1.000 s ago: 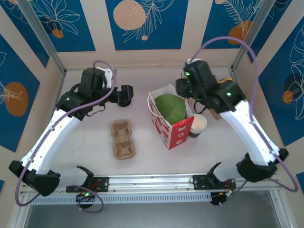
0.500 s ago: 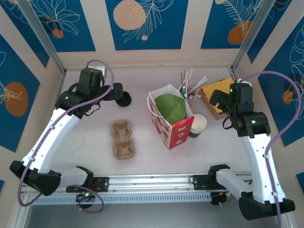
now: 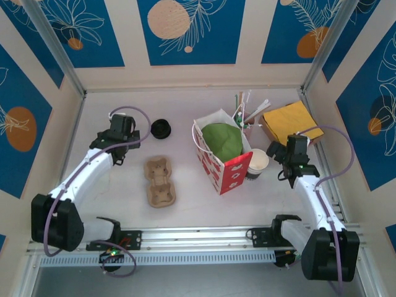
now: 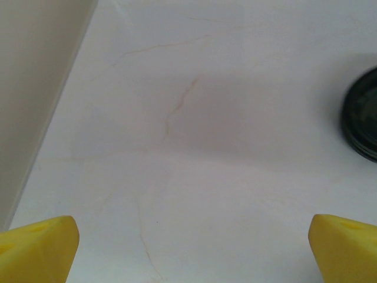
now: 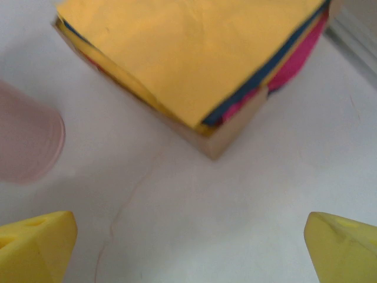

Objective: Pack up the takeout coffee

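Observation:
A round black lid [image 3: 160, 129] sits on the table left of the bag; it also shows at the right edge of the left wrist view [image 4: 362, 115]. Whether the takeout coffee's cup stands under it I cannot tell. A white paper cup with a brown band and no lid [image 3: 258, 162] stands against the right side of the red-and-white paper bag [image 3: 230, 173]. My left gripper [image 3: 125, 125] [image 4: 191, 247] is open over bare table, left of the lid. My right gripper [image 3: 291, 147] [image 5: 188, 247] is open over bare table, right of the lidless cup.
A brown two-cup carrier [image 3: 159, 181] lies empty on the table's left half. Something green fills the bag's mouth [image 3: 221, 139]. A pink cup of stirrers [image 3: 242, 117] [image 5: 26, 141] and a box of yellow napkins [image 3: 288, 120] [image 5: 194, 53] stand at the back right.
Both arms have folded back toward their bases. The left gripper drew away from the black lid; the right one left the space behind the bag and opened wide.

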Controlling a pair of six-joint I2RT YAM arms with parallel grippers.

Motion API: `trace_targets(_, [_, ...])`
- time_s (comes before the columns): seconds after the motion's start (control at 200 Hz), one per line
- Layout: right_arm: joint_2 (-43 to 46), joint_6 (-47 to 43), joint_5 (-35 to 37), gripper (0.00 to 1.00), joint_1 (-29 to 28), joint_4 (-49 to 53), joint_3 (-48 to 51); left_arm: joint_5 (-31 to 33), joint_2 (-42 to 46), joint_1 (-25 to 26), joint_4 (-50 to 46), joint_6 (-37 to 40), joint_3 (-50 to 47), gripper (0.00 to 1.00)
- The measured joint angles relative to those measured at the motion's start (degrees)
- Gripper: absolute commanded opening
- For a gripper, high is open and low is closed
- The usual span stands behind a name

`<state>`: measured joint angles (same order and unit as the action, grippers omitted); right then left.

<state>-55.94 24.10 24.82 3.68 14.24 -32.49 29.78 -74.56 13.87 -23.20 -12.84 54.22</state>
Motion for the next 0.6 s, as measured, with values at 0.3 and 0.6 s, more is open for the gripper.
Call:
trace_targets(0.3, [-12.3,-6.8,0.9,0.99,-2.5,-24.3,6.7,1.2,-11.3,-2.0,20.7,4.1,-9.3,1.00])
trace_targets(0.6, [-22.9,-10.8,1.5,0.99,-5.6,-40.7,7.0,-2.6,-14.7,-3.7,44.7,12.4,-18.0,1.00])
